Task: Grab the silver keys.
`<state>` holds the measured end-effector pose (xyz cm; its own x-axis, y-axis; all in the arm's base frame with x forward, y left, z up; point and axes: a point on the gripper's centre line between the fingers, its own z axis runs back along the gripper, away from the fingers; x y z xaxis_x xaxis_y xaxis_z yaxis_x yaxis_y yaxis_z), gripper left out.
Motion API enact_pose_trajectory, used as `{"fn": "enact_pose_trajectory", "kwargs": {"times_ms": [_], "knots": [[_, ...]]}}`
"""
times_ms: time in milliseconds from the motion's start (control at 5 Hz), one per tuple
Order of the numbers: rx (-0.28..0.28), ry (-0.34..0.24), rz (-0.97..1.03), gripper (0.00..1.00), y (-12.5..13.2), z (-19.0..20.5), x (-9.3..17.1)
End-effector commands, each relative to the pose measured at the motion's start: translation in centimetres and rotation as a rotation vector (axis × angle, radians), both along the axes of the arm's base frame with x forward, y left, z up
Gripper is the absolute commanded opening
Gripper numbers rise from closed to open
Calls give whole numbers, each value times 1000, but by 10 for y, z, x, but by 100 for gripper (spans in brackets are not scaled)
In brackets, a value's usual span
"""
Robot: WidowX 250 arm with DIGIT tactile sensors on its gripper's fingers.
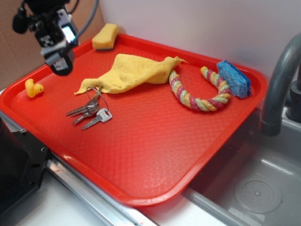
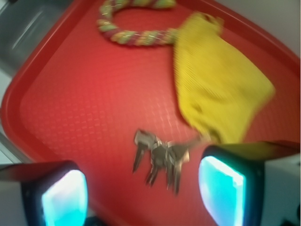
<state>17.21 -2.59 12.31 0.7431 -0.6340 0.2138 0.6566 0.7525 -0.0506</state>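
On red tray [image 1: 155, 155]: silver keys [image 1: 90, 112], three, wire-ringed, fanned; fingers [image 2: 221, 186] spread, empty.

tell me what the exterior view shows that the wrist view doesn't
Only the exterior view shows the yellow sponge, blue sponge, rubber duck and grey faucet. Only the wrist view shows the end effector with its two fingers apart, close above the silver keys. Both show the keys lying at a corner of the yellow cloth, the rope ring and the red tray.
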Motion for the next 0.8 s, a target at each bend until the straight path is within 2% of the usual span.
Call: {"fn": "enact_pose_trajectory", "kwargs": {"times_ms": [0, 200, 400, 600], "knots": [[58, 77, -196, 100, 5, -52, -2], [109, 98, -258, 100, 14, -73, 0], [115, 9, -295, 100, 18, -84, 13], [78, 4, -258, 2, 21, -89, 17]]}}
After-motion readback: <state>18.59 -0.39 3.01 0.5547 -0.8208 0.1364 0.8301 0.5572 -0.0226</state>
